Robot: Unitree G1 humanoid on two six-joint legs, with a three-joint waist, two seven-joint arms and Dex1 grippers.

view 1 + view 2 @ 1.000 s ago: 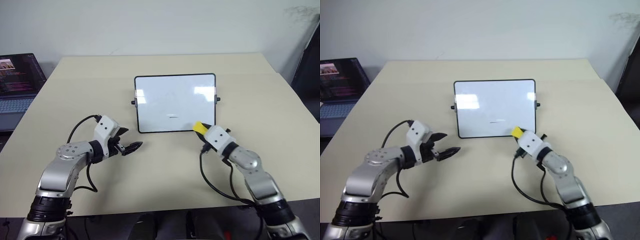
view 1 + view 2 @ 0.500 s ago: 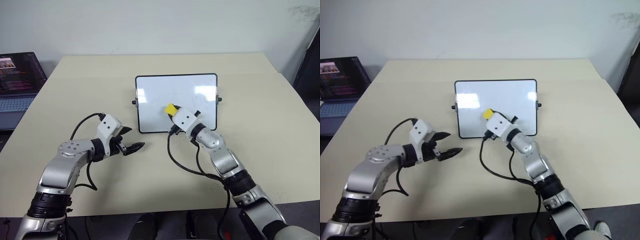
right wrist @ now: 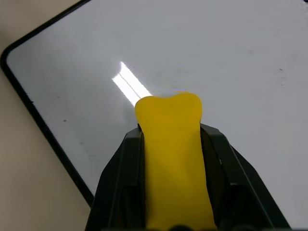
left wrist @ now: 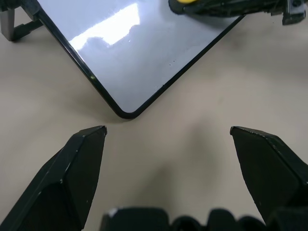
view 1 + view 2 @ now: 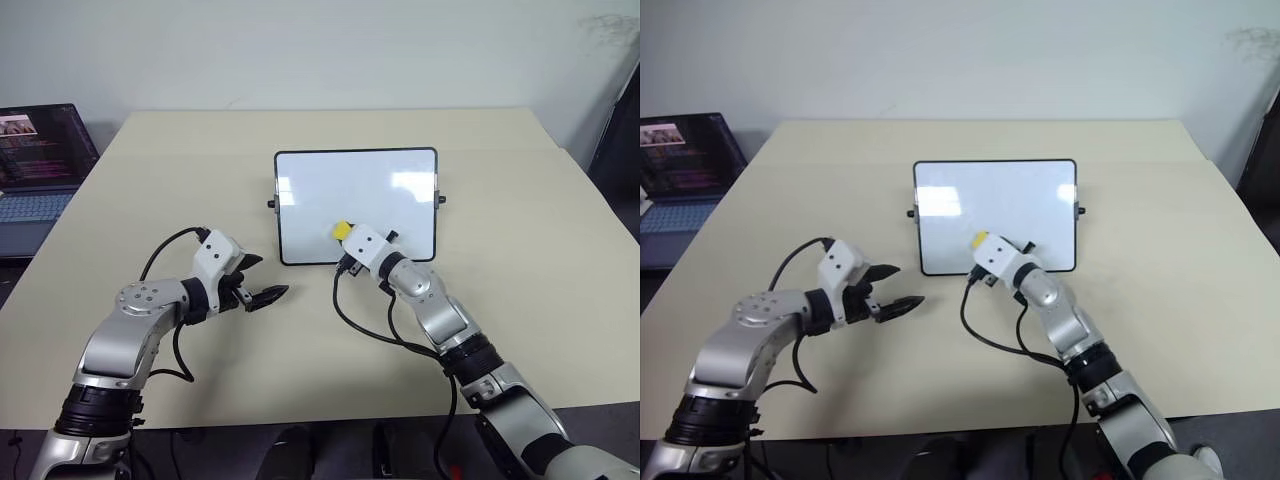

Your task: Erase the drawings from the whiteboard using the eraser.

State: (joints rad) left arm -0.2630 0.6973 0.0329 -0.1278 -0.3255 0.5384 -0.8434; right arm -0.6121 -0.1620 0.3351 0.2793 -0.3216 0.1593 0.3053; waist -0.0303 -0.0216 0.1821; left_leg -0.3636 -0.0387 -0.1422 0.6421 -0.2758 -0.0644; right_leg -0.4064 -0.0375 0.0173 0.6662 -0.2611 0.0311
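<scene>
Near the middle of the table you have the whiteboard, propped up at a slant with its long sides running parallel to the table's far edge. Your right gripper is over the board's near edge, toward the board's middle, and its black fingers are clamped tight on the eraser. The yellow block sticks out past the fingertips and points across the white surface mostly to the left, and a little toward the far edge of the table. From the right wrist view you see the eraser's rounded tip above the glossy board, close to a bright glare streak; whether it presses on the surface you cannot tell. No marker strokes can be made out on the board around it.

Your left gripper sits above bare tabletop toward the table's near left, just off the board's near left corner, apart from it. Its two fingers stand wide apart with nothing between them.

Off the table's left edge you can see an open laptop.
</scene>
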